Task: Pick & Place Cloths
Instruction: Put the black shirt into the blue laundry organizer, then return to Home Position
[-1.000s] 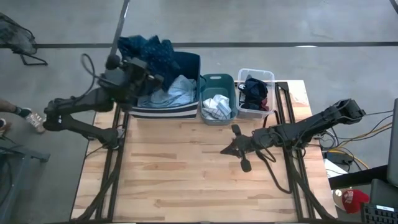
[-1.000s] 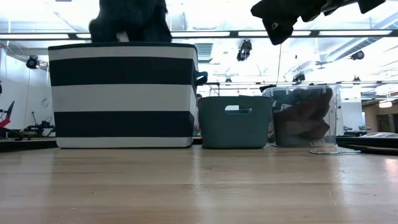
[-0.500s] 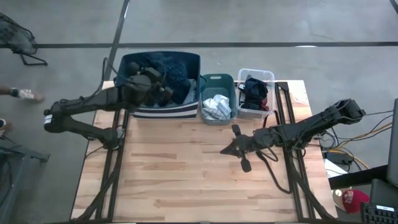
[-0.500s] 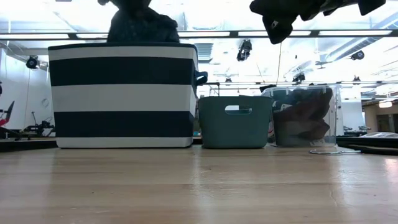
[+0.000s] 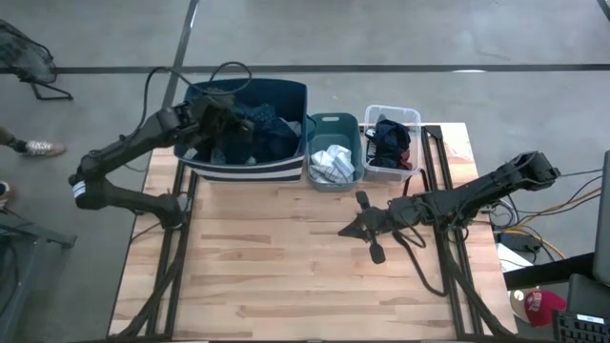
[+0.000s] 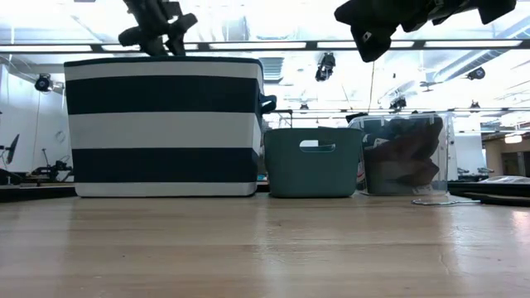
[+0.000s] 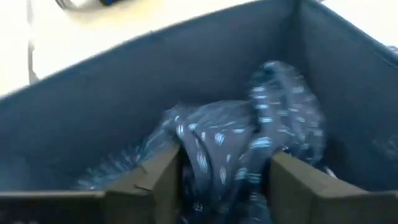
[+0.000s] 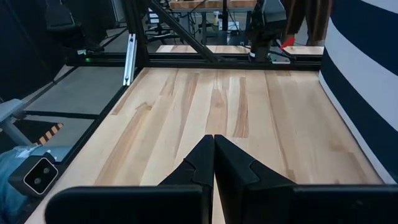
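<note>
The dark teal dotted cloth [image 5: 259, 131] lies bunched inside the navy-and-white striped bin [image 5: 250, 170], resting on the other garments there. My left gripper [image 5: 221, 122] hangs open over the bin's left part, above the rim in the low view [image 6: 161, 35]. In the left wrist view the dotted cloth [image 7: 249, 143] shows beyond the gap of the spread gripper [image 7: 227, 180], apart from it. My right gripper [image 5: 345, 230] is shut and empty, raised over the table's middle-right, pointing toward the left edge [image 8: 214, 163].
To the right of the striped bin stand a small teal bin [image 5: 334, 122] holding a white cloth [image 5: 331, 162] and a clear bin [image 5: 393, 112] with black and maroon pieces [image 5: 391, 138], all along the far edge. Bare wooden tabletop [image 5: 267, 267] spreads in front.
My left gripper carried the dotted cloth, raised above the striped bin, down into it and let go. The cloth has dropped below the rim and now covers the light blue shirt that showed earlier. The left arm has come down. The right arm stayed still.
</note>
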Motion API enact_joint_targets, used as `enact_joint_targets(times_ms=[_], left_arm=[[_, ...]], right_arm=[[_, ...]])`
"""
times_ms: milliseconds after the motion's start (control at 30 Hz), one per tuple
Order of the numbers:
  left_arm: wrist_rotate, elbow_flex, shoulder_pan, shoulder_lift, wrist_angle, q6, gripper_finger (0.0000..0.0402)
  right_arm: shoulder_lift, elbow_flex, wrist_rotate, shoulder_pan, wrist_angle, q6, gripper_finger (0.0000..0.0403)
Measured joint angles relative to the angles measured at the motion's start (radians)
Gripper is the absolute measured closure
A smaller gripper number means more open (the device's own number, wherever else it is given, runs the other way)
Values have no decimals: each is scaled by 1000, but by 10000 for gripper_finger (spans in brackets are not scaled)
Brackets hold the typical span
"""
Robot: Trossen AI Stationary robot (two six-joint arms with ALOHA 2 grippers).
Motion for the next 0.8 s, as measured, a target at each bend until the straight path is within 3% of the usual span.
enact_joint_targets(times_ms=[200,400,600,800], left_arm=[[130,11,5,18,1,-14,129],[203,37,-4,0,4,20,114],[246,8,-99,-38,22,60,163],[238,-41,-238,-52,49,68,284]], right_arm=[[0,0,0,0,0,0,394],[0,-1,0,0,16,-1,394],[0,-2,0,0,30,-28,394],[0,-2,1,-5,20,-61,394]])
